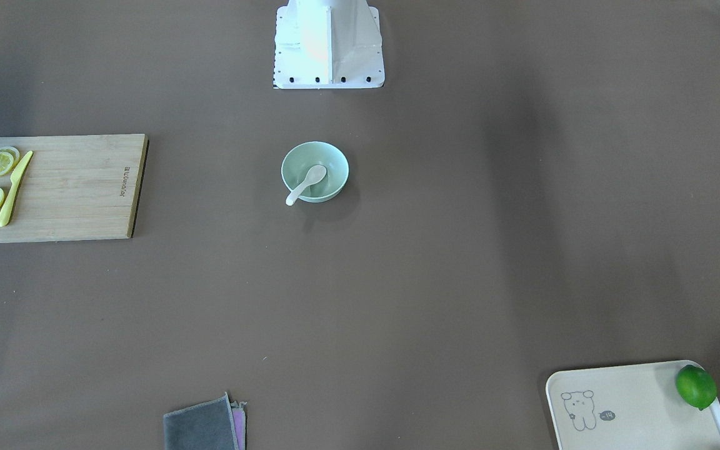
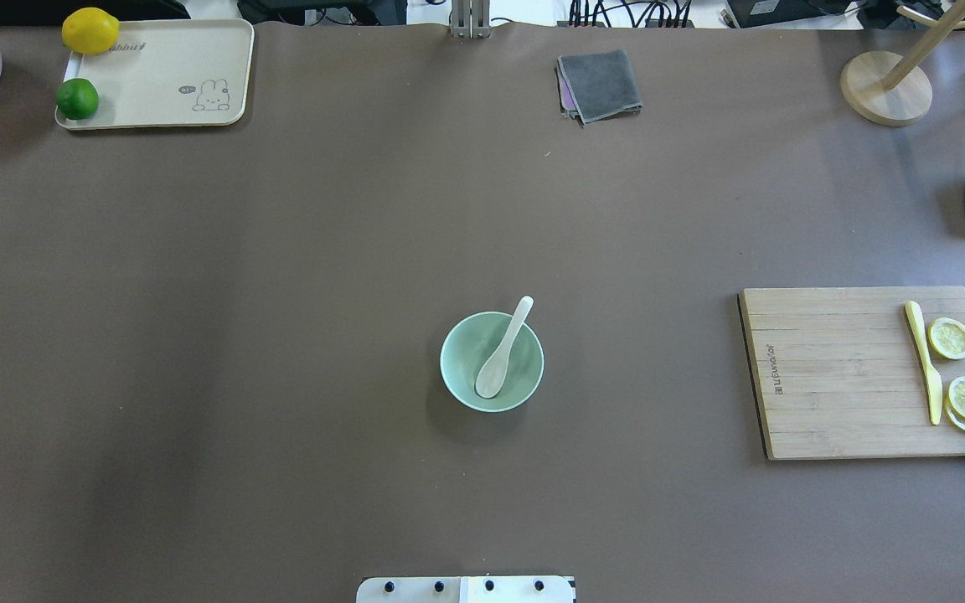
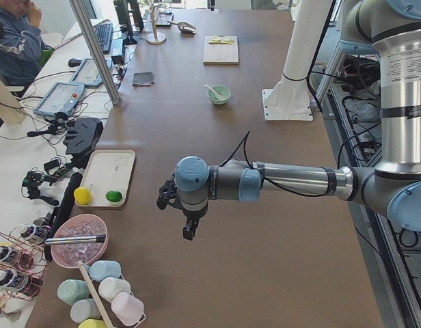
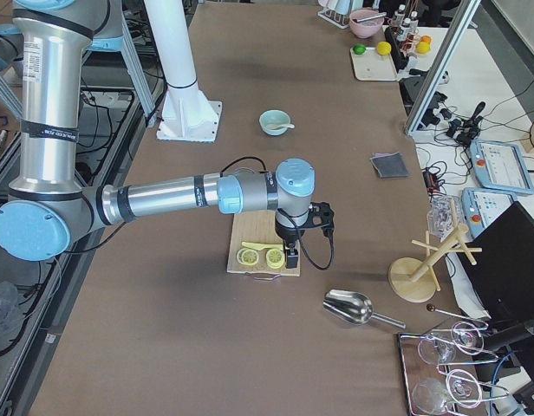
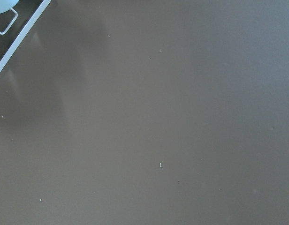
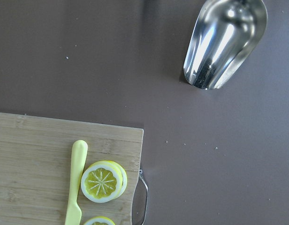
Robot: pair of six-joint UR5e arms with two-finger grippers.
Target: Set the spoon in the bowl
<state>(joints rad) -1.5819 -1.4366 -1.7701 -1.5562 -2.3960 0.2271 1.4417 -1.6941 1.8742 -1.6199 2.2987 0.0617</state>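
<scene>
front-facing: finds the spoon [image 1: 305,184] lying in the bowl [image 1: 337,164], head on the floor, handle propped over the rim toward the camera. reads as placed, since nothing holds it. no arm here.

overhead: confirms the same lean, handle poking past the far rim, bowl central, well apart from the board [image 2: 834,377] and tray [image 2: 156,75].

left side: shows the left gripper [image 3: 188,234] hanging over bare table [image 3: 265,239] near the tray, far from the bowl, probably parked clear now the task looks done. cannot tell how the jaws stand.

right side: shows the right gripper [image 4: 290,257] hovering over the board. jaws likewise impossible to judge.

left wrist: sees table and a bit of the cup rack in the corner, no fingers.

right wrist: looks down on the board corner, lemon slices [image 6: 101,181], knife [image 6: 76,183] and a metal scoop [image 6: 224,42]. no fingers in frame.
</scene>
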